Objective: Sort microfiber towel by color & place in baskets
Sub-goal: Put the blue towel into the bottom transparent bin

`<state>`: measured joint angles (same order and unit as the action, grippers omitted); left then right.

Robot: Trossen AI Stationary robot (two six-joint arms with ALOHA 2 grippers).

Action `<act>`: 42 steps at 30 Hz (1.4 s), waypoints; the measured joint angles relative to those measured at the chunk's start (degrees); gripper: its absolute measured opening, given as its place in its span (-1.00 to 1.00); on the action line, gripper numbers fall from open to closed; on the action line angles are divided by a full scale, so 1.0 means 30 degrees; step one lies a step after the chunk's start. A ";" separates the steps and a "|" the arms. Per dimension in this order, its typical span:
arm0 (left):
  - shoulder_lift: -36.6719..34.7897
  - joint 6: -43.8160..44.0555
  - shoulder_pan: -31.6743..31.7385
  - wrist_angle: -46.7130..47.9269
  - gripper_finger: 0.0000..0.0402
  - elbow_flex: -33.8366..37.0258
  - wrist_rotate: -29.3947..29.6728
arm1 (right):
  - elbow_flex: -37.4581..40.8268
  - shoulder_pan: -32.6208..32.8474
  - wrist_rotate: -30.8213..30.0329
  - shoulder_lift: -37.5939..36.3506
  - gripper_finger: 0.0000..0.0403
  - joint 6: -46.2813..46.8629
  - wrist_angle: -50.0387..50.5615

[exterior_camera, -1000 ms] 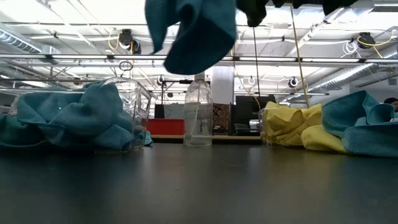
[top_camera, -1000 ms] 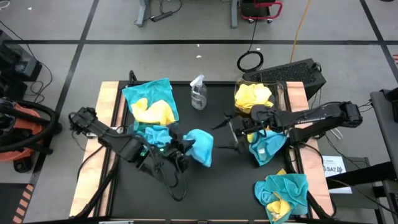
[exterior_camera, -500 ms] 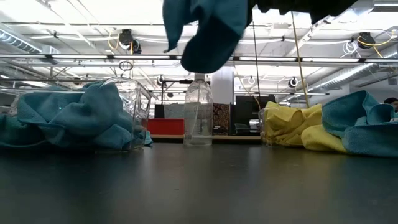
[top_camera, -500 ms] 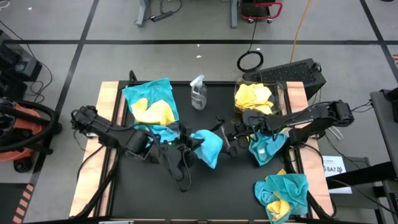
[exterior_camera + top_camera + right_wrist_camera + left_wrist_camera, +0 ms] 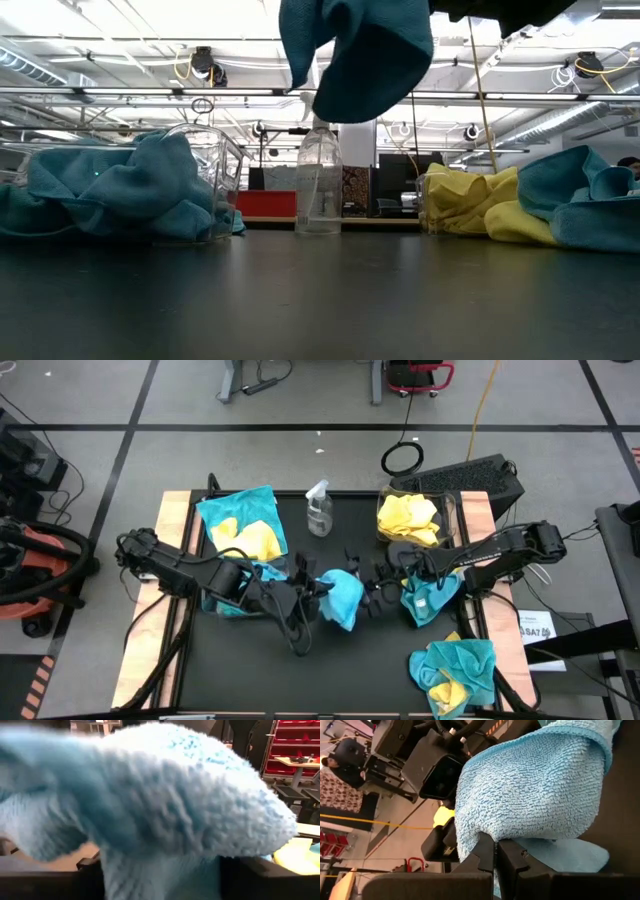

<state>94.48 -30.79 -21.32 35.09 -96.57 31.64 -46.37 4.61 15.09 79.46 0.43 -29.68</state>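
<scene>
Black tabletop (image 5: 250, 670), wooden edges, grey taped floor around; workshop ceiling lights behind in low view.

Left gripper (image 5: 312, 588): mid-table, clenched on a teal towel (image 5: 341, 596), lifted clear of the surface and hanging high in low view (image 5: 360, 55); pinched fold visible between closed fingers (image 5: 485, 851) in left wrist view.

Right gripper (image 5: 372, 582): just beside the lifted towel, facing it; teal pile fills right wrist view (image 5: 165, 805). Fingers appear spread around the cloth, not yet pinching; probable handover toward the right.

Left basket (image 5: 262, 572), near left arm: teal cloths inside, mostly hidden by the arm from above; clear wall plain in low view (image 5: 215, 160).
Far-right basket (image 5: 447, 510): yellow towels (image 5: 408, 515) only.

Unsorted, as judged:
- far-left heap (image 5: 240, 525), teal under yellow
- teal towel at right edge (image 5: 432, 595), under right arm
- near-right heap (image 5: 455, 670), teal with yellow

Spray bottle (image 5: 319, 510): upright, far centre, untouched.

Progress: partway, roughly early-to-middle. Both baskets started by colour; three mixed or loose lots plus the airborne cloth left to place.
</scene>
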 joint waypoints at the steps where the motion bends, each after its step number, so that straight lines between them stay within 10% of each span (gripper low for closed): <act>1: 0.0000 0.0000 0.0000 0.0008 -0.99 0.0000 0.0000 | 0.0000 0.0005 0.0007 0.0000 -0.08 -0.0104 0.0119; 9: 0.0000 0.0798 0.0000 0.0249 -0.89 0.0015 -0.0653 | -0.0007 0.0005 0.0000 -0.0017 -0.93 -0.0869 0.1355; 23: 0.0000 0.6947 -0.0238 0.5600 -0.05 0.0015 -0.0533 | 0.0007 0.0005 -0.0484 -0.1541 -0.99 -0.1455 0.5923; 42: 0.0007 0.9632 -0.0752 0.4052 0.00 0.2176 -0.0503 | 0.0000 0.0983 0.0506 -0.5198 -1.00 -0.2893 0.7785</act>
<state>94.50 -1.89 -23.58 47.25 -90.05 30.13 -46.37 7.56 16.61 63.87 -8.25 -6.33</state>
